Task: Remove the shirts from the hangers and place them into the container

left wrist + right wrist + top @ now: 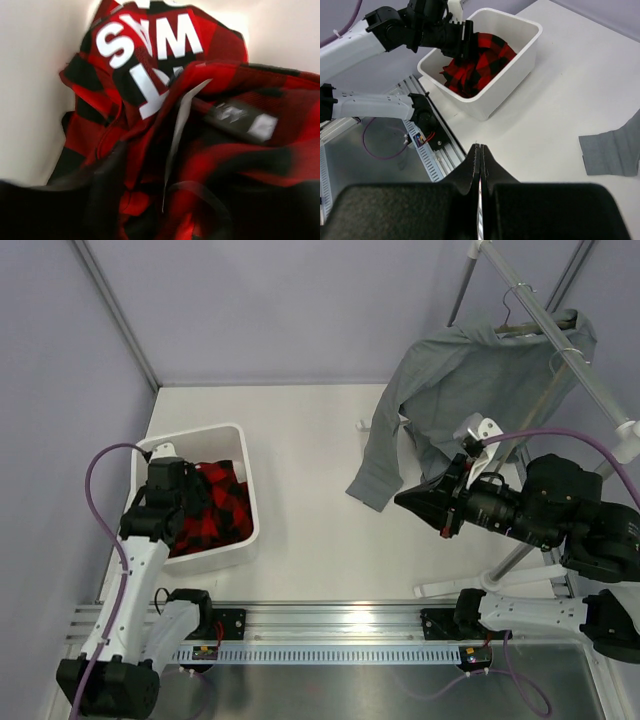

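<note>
One crumpled plaid shirt (215,505) fills basket (252,490); right claw (479,149) closed empty, left claw (464,42) unclear.

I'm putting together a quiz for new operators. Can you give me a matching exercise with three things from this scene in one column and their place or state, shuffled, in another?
1. plaid shirt
2. grey shirt
3. right arm's fingers

a. closed on nothing, above the table
b. heaped in the white container
c. hung on a hanger

Pairs: 1-b, 2-c, 3-a
</note>
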Robot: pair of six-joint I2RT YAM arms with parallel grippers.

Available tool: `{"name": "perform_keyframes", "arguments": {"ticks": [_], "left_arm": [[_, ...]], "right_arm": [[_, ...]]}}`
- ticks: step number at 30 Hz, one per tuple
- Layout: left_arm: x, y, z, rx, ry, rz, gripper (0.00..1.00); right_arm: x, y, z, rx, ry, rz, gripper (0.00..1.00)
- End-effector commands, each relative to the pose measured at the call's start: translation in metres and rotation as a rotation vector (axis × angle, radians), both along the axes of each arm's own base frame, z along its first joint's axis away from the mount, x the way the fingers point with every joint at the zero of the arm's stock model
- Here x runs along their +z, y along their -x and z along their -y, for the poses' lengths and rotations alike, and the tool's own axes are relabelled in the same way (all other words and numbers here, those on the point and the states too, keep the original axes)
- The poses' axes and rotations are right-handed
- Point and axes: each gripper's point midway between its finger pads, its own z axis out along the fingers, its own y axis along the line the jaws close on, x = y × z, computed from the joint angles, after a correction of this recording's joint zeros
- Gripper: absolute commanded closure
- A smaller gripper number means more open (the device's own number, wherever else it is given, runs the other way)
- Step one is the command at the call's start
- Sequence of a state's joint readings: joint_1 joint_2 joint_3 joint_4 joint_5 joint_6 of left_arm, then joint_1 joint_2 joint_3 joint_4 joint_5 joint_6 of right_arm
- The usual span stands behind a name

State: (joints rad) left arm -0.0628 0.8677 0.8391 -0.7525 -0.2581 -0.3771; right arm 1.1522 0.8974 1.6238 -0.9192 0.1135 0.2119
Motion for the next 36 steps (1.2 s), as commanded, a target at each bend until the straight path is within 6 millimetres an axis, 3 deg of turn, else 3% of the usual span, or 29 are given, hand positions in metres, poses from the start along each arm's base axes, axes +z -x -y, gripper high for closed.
{"name": "perform_keyframes", "arguments": {"ticks": [1, 3, 4, 6, 7, 8, 10, 12, 15, 17, 18, 19, 20, 21, 22, 23, 26, 27, 29, 31, 32, 34, 36], "left_arm": [[0.041, -0.008, 0.019, -0.071, 0.091, 0.211, 0.39], [0.070, -0.003, 0.020, -0.081, 0.099, 0.315, 0.28], [0.082, -0.002, 0.020, -0.086, 0.099, 0.346, 0.26], [0.122, 0.001, 0.029, -0.151, 0.108, 0.446, 0.25], [0.134, 0.000, 0.034, -0.185, 0.114, 0.472, 0.25], [0.160, 0.002, 0.045, -0.256, 0.129, 0.526, 0.25], [0.179, -0.004, 0.063, -0.368, 0.155, 0.553, 0.24], [0.207, -0.007, 0.094, -0.544, 0.216, 0.618, 0.23], [0.245, -0.008, 0.126, -0.724, 0.280, 0.733, 0.23], [0.252, -0.019, 0.151, -0.797, 0.293, 0.726, 0.23], [0.270, -0.019, 0.161, -0.827, 0.279, 0.761, 0.23], [0.277, -0.013, 0.183, -0.902, 0.276, 0.776, 0.23], [0.278, -0.027, 0.194, -0.898, 0.257, 0.770, 0.21], [0.283, -0.028, 0.207, -0.935, 0.254, 0.778, 0.21], [0.300, -0.023, 0.224, -0.984, 0.261, 0.814, 0.21], [0.298, -0.038, 0.236, -0.981, 0.256, 0.806, 0.21], [0.319, -0.047, 0.263, -1.052, 0.258, 0.910, 0.19], [0.316, -0.055, 0.273, -1.072, 0.256, 0.922, 0.17], [0.329, -0.062, 0.285, -1.092, 0.224, 1.033, 0.14], [0.323, -0.075, 0.301, -1.133, 0.199, 1.071, 0.11], [0.332, -0.078, 0.305, -1.137, 0.188, 1.134, 0.10], [0.322, -0.094, 0.323, -1.178, 0.176, 1.154, 0.04], [0.337, -0.091, 0.341, -1.268, 0.187, 1.230, 0.02]], "right_arm": [[-0.009, -0.008, -0.006, -0.010, 0.103, 0.012, 1.00], [-0.010, -0.021, -0.013, -0.046, 0.129, 0.034, 0.94], [-0.016, -0.037, -0.017, -0.115, 0.177, 0.049, 0.94], [-0.009, -0.056, -0.016, -0.187, 0.228, 0.107, 0.89], [-0.015, -0.076, -0.020, -0.278, 0.299, 0.131, 0.87], [0.000, -0.086, -0.015, -0.330, 0.303, 0.177, 0.86], [0.021, -0.110, -0.009, -0.474, 0.306, 0.248, 0.85], [0.046, -0.122, 0.000, -0.574, 0.284, 0.309, 0.79], [0.072, -0.124, 0.004, -0.593, 0.218, 0.357, 0.77], [0.088, -0.119, 0.007, -0.578, 0.179, 0.360, 0.69], [0.092, -0.116, 0.003, -0.544, 0.162, 0.359, 0.66], [0.103, -0.112, 0.005, -0.527, 0.128, 0.361, 0.64], [0.107, -0.108, 0.004, -0.509, 0.109, 0.358, 0.59], [0.112, -0.106, 0.006, -0.503, 0.090, 0.359, 0.57], [0.122, -0.102, 0.014, -0.504, 0.056, 0.363, 0.56], [0.127, -0.100, 0.018, -0.507, 0.044, 0.366, 0.52], [0.144, -0.093, 0.034, -0.516, -0.015, 0.384, 0.42], [0.148, -0.091, 0.036, -0.509, -0.032, 0.391, 0.40], [0.156, -0.085, 0.044, -0.495, -0.063, 0.406, 0.38], [0.165, -0.079, 0.051, -0.484, -0.099, 0.411, 0.37], [0.165, -0.077, 0.052, -0.475, -0.103, 0.408, 0.37], [0.172, -0.071, 0.058, -0.461, -0.132, 0.410, 0.36], [0.171, -0.070, 0.060, -0.457, -0.124, 0.403, 0.36]]}}
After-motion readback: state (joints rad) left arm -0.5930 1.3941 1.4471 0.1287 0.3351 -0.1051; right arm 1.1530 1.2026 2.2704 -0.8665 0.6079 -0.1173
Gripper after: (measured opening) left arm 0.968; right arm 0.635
